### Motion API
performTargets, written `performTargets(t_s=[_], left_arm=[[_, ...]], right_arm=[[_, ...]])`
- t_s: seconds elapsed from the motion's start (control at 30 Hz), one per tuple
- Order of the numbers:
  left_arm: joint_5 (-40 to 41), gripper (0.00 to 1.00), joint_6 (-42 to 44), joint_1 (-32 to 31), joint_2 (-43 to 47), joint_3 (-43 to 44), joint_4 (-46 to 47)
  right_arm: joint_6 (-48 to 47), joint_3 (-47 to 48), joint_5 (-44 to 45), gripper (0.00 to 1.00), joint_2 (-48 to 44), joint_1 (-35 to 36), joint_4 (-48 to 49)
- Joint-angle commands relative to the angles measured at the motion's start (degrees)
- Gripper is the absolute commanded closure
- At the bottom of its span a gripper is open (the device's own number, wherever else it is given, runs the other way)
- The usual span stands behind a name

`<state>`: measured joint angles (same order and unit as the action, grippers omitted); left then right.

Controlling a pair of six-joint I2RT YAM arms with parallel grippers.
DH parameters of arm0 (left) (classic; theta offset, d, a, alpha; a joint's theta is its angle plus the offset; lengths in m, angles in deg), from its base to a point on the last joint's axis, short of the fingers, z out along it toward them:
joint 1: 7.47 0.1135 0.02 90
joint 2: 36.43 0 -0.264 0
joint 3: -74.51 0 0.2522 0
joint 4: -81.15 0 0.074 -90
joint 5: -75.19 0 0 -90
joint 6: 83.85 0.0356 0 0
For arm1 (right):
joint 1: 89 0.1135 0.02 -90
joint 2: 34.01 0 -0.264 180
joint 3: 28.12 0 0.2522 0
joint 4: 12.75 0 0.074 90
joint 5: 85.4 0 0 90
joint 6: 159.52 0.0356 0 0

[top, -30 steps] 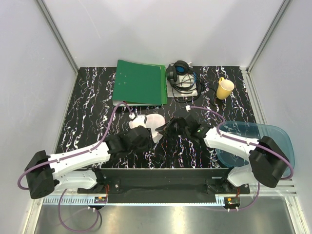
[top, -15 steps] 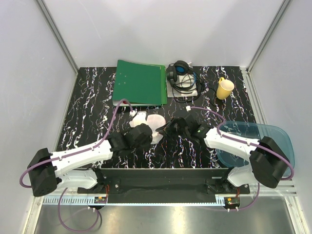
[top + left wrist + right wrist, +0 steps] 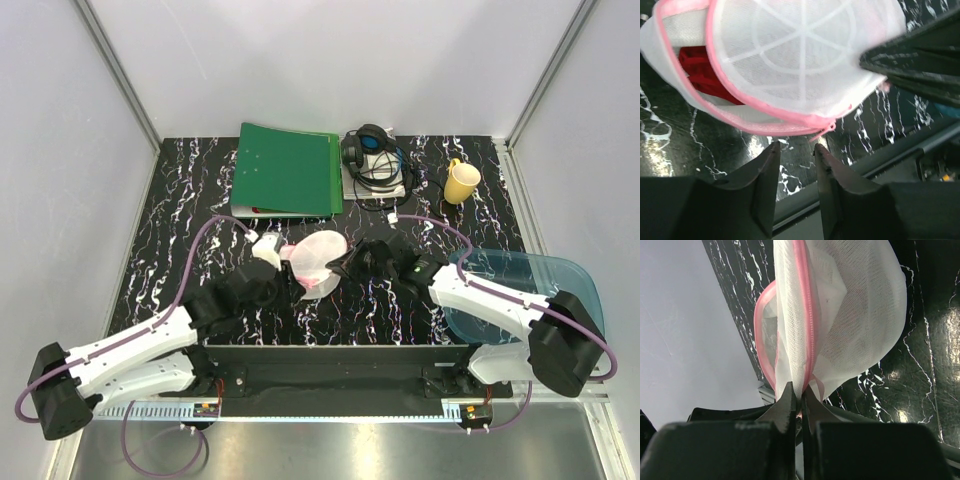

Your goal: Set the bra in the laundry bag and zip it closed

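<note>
Top view: your laundry bag [image 3: 322, 252] lies mid-frame on the table [image 3: 200, 200], between left gripper [image 3: 285, 283] and right gripper [image 3: 348, 266]; left wrist: bra [image 3: 700, 75] sits inside the bag, upper left; jaws stand partly apart on nothing, just below the pink zip edge; right wrist: jaws pinch the bag's pink edge tight, lower centre.

White mesh cloth laundry bag [image 3: 790, 65], soft red fabric bra [image 3: 699, 70], glossy black marbled table [image 3: 190, 200], translucent blue plastic tray [image 3: 565, 272]

Lab: white enclosure walls [image 3: 330, 60], aluminium framing [image 3: 118, 70].
</note>
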<state>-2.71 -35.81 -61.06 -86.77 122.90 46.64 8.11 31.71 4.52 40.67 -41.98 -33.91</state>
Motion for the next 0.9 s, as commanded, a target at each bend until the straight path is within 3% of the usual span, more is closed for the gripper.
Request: performTargets(t_s=[0.0,0.13,0.27,0.57,0.87], left_arm=[[-6.9,0.62,2.5,0.1,-1.0,0.2,6.4],[-10.0,0.59,1.9,-0.1,-1.5,-0.2,10.2],[-8.2,0.49,0.8,-0.2,-1.6,0.4,9.6],[-8.5,0.61,-0.9,-0.1,-6.6,2.5,8.7],[-5.6,0.60,-1.1,-0.1,-6.2,1.8,11.5]], right_arm=[[-1.0,3.0,1.0,1.00,-1.1,-0.3,-1.1],[-0.2,3.2,1.2,1.00,-1.4,-0.3,-1.1],[0.2,3.9,0.5,1.00,-0.5,-0.3,-1.1],[0.3,4.2,0.5,1.00,-0.3,-0.3,-0.9],[0.3,4.2,0.2,1.00,-0.1,-0.3,-0.5]])
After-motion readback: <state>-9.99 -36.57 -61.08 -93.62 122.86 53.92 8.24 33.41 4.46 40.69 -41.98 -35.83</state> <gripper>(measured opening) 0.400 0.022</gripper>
